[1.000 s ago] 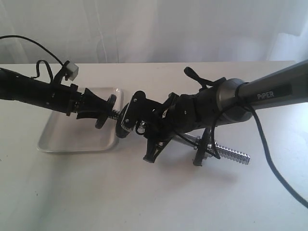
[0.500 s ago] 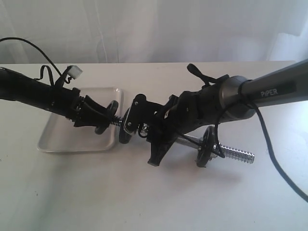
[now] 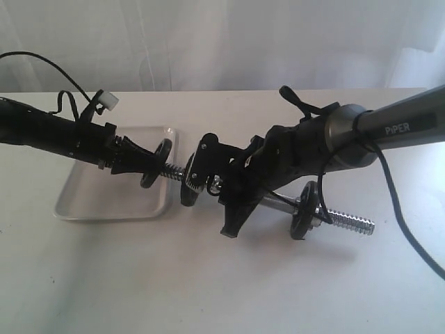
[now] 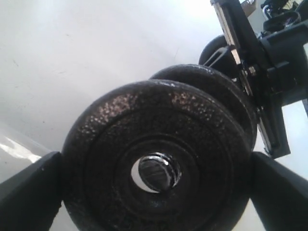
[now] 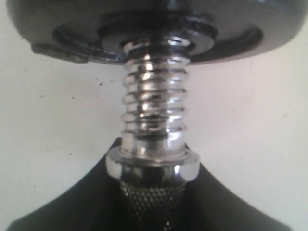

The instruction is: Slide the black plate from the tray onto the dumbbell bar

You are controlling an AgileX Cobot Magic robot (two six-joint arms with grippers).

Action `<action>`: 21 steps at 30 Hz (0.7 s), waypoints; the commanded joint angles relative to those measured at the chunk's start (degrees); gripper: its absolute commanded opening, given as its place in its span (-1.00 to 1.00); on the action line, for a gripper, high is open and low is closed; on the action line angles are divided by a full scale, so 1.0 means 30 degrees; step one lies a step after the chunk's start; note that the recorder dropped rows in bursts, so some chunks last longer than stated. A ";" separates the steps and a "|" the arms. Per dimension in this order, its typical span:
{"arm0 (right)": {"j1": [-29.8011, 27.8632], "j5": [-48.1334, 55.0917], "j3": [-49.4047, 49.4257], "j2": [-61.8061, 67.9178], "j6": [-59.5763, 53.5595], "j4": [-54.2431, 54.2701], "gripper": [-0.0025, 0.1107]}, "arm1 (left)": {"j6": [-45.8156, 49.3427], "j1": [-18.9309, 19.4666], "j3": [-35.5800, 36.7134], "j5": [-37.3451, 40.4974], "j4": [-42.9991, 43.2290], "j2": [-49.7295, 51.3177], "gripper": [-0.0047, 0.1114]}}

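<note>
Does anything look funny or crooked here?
Nothing is spilled or broken. One small thing: the end of the dumbbell bar shows off-centre through the hole of the black plate, with a bright sliver on one side.

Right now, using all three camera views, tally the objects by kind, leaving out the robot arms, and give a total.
Black weight plates: 3
Dumbbell bar: 1
Tray: 1
Total: 5
</note>
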 commanded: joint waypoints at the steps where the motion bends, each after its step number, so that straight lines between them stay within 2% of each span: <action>1: -0.0107 -0.2422 -0.0520 -0.1342 -0.0664 -0.0042 -0.96 | -0.0687 0.0188 -0.0214 0.1921 -0.1849 -0.0370 -0.92; 12: -0.0107 -0.3388 -0.0520 -0.1688 -0.0699 0.0041 -0.96 | -0.3277 0.0639 -0.0214 0.1921 -0.3748 -0.0370 -0.92; 16: -0.0107 -0.4076 -0.0520 -0.1688 -0.0699 0.0081 -0.96 | -0.5286 0.0678 -0.0226 0.1921 -0.4464 -0.0370 -0.92; 21: -0.0107 -0.4971 -0.0520 -0.1705 -0.0561 0.0081 -0.96 | -0.8297 0.0678 -0.0226 0.1921 -0.4055 -0.0370 -0.92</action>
